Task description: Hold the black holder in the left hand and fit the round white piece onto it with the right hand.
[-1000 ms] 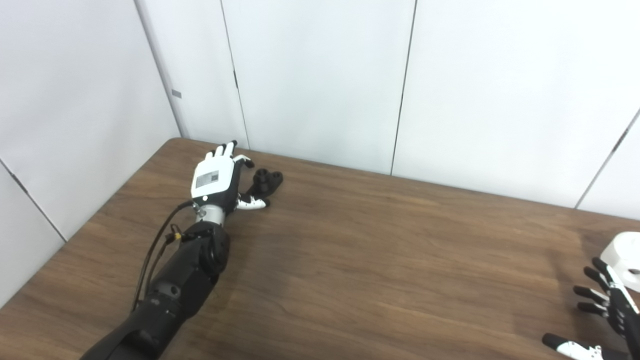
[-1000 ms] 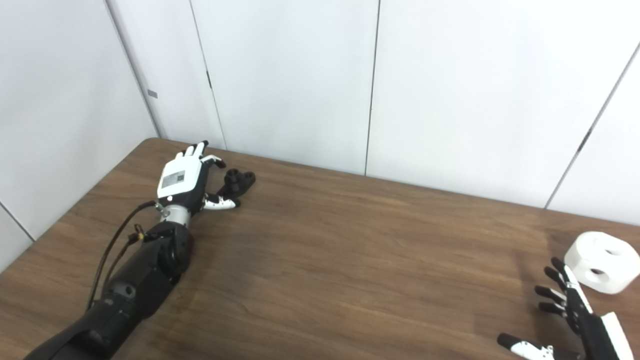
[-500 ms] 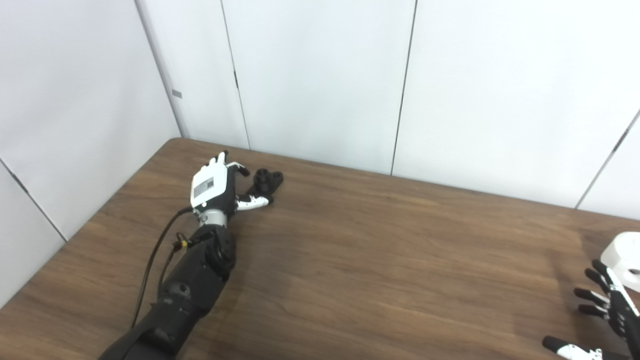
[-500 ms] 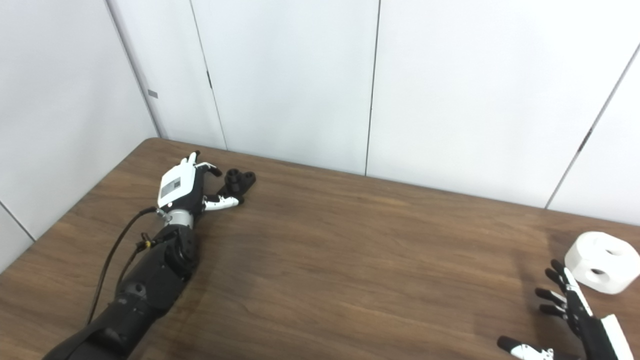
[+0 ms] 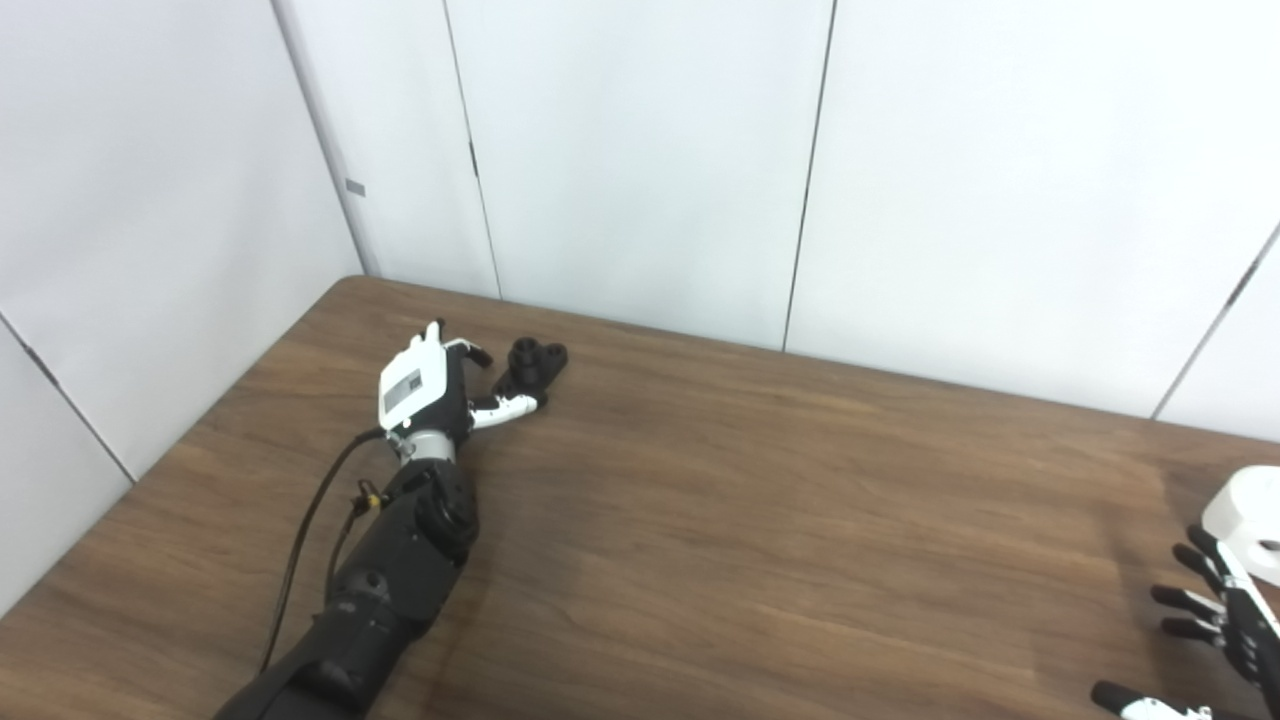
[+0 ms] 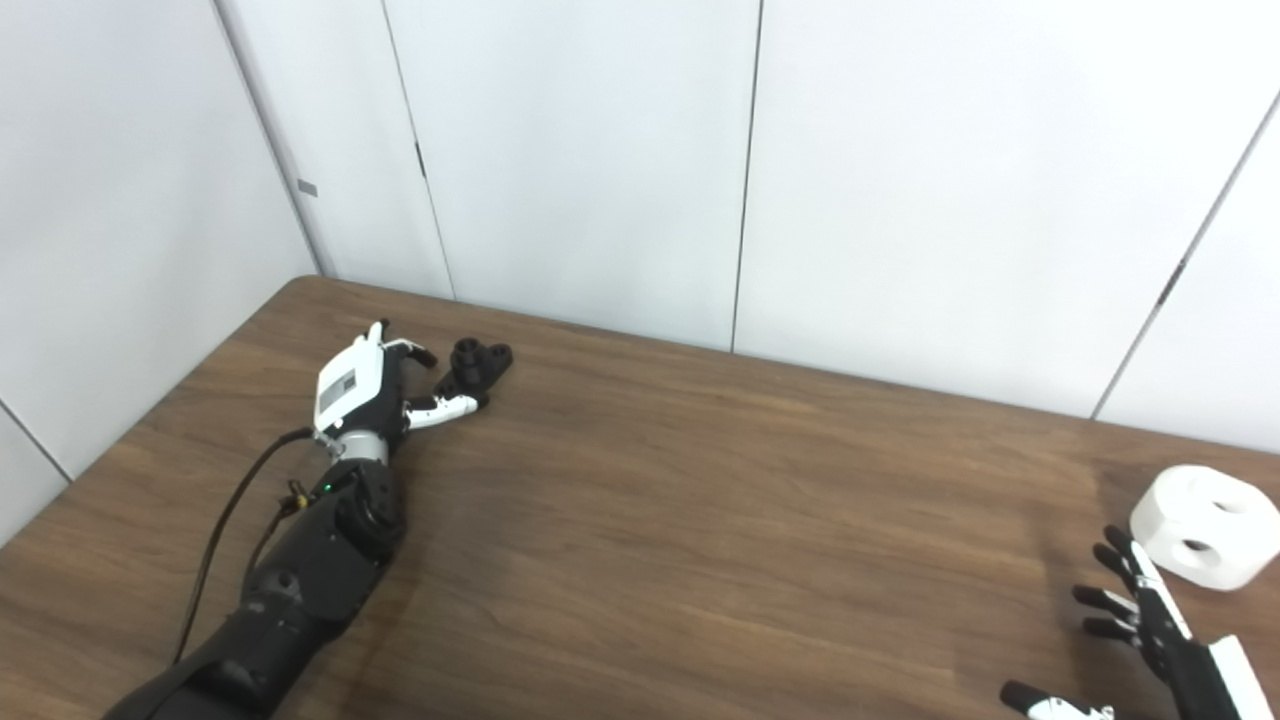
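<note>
Right eye view: left hand (image 6: 362,385) upper left of frame, fingers spread wide, thumb reaching beside the black holder (image 6: 479,363) on the table (image 6: 700,520); contact possibly, hard to tell. Holder not gripped. Right hand (image 6: 1150,625) lower right corner, fingers apart, holding nothing, just beside the round white piece (image 6: 1205,525) at right edge.

text: none legible | left hand (image 5: 420,378) label: too blurred to read

Both head cameras are looking down across the table (image 5: 760,520) toward the wall panels (image 6: 900,180) (right eye view sitting slightly rightward), sharing nearly everything.
</note>
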Action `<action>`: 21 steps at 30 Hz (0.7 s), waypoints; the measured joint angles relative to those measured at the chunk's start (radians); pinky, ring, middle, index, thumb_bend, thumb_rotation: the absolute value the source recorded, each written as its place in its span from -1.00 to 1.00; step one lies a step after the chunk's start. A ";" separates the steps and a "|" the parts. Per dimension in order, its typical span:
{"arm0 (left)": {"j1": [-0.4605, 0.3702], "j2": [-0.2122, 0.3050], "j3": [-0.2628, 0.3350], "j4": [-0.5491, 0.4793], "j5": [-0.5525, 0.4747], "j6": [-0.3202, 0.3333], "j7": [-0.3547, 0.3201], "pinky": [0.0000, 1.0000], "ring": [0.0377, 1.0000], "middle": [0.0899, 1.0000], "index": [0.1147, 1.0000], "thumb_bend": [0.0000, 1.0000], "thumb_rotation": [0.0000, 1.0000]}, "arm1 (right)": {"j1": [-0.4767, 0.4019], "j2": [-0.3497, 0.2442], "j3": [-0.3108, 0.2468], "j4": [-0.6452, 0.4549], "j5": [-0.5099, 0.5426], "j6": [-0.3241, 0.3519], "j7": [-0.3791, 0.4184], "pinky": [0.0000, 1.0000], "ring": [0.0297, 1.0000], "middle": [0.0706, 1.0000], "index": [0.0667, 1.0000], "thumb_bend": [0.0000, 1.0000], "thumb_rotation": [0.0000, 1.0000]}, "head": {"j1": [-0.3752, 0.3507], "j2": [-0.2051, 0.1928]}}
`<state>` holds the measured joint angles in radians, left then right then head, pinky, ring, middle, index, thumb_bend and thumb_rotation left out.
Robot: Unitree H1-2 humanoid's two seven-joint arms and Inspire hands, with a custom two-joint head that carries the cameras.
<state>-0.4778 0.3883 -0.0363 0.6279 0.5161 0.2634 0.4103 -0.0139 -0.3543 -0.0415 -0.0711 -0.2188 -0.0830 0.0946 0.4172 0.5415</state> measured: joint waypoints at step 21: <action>-0.028 -0.013 0.025 0.010 -0.106 -0.020 -0.060 1.00 1.00 1.00 0.28 0.82 -0.37 | 0.022 -0.007 0.004 -0.030 -0.017 0.000 0.010 0.44 0.63 0.88 0.91 0.59 -0.67 | -0.015 0.017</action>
<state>-0.5058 0.3753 -0.0116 0.6383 0.4105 0.2438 0.3502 0.0078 -0.3616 -0.0379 -0.1012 -0.2355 -0.0827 0.1045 0.4019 0.5584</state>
